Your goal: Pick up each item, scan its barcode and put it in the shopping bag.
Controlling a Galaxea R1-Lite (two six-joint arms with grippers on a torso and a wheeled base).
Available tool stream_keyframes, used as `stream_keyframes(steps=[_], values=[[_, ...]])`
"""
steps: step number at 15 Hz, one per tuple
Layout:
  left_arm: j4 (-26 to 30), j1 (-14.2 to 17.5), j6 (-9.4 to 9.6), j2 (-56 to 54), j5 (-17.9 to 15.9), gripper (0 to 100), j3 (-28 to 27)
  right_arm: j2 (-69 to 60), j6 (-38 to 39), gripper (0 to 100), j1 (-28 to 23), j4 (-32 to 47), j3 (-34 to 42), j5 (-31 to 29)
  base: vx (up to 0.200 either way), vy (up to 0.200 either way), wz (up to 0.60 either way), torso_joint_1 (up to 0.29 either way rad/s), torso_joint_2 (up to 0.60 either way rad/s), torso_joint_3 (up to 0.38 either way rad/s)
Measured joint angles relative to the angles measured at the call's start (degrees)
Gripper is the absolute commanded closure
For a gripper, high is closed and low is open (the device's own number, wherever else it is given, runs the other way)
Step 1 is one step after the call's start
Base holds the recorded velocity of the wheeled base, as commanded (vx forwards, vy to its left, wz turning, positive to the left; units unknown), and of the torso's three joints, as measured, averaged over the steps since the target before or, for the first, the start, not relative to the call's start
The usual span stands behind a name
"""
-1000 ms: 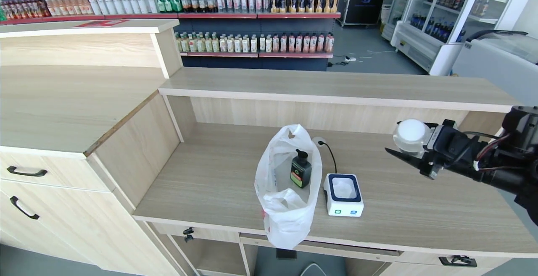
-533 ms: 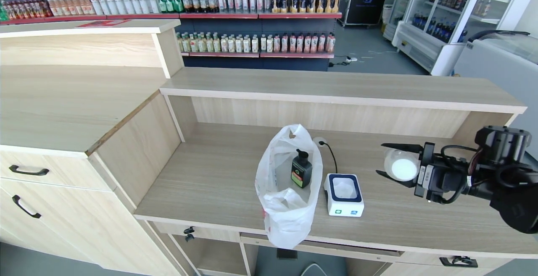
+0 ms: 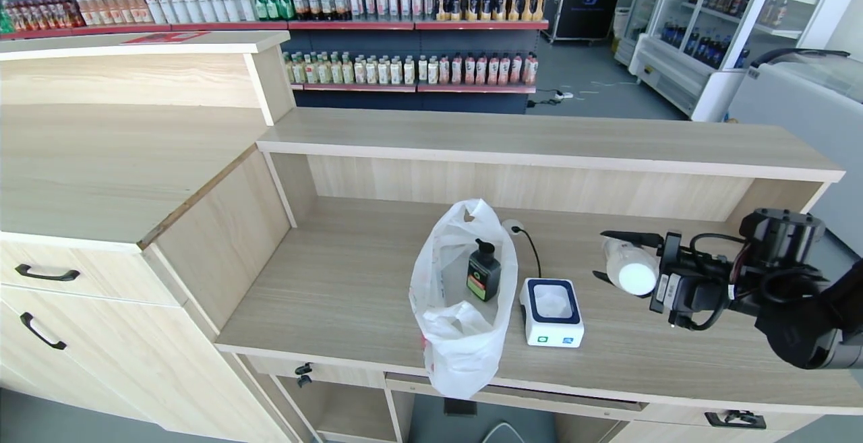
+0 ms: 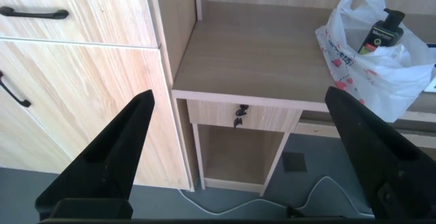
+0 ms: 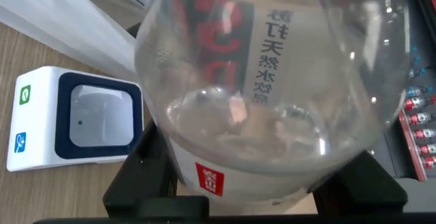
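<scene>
**Left:** the left gripper [image 4: 238,149] hangs low off the front edge of the counter [image 3: 337,288], beside the cabinet drawers [image 4: 75,67]. Its 2 fingers are spread wide with nothing between them, and it takes no part in the present step.

**Centre:** the shopping bag [image 3: 458,335] stands open on the counter with 1 item inside, a dark pump bottle [image 3: 483,273], upright. Just beside the bag on its right lies the scanner [image 3: 551,309], window facing up.

**Right:** the right gripper [image 3: 607,255] is clamped on a clear bottle [image 3: 628,269]. It holds the bottle off the counter, roughly level, with the white end turned towards me. The bottle is near the scanner but not yet over it. From the wrist, the bottle's printed label [image 5: 266,101] shows, with the scanner [image 5: 75,125] beyond.

**Change noted:** over the last second the right arm has brought the bottle down from a higher position at the far right and shifted it leftward, towards the scanner. Bag, pump bottle and scanner have not moved.

**Assessment:** the pick is done for this item and the scan is the step in hand — bagging follows. The barcode must face the window; whether it does so now, I cannot tell.
</scene>
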Motion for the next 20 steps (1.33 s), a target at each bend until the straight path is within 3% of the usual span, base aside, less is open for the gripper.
stream_keyframes(steps=[20], values=[[0.00,0.00,0.00,0.00,0.02,0,0.00,10.86,-0.30,100,1.55,-8.84,-1.38,3.23,0.000,0.000,0.00,0.000,0.00,0.000]])
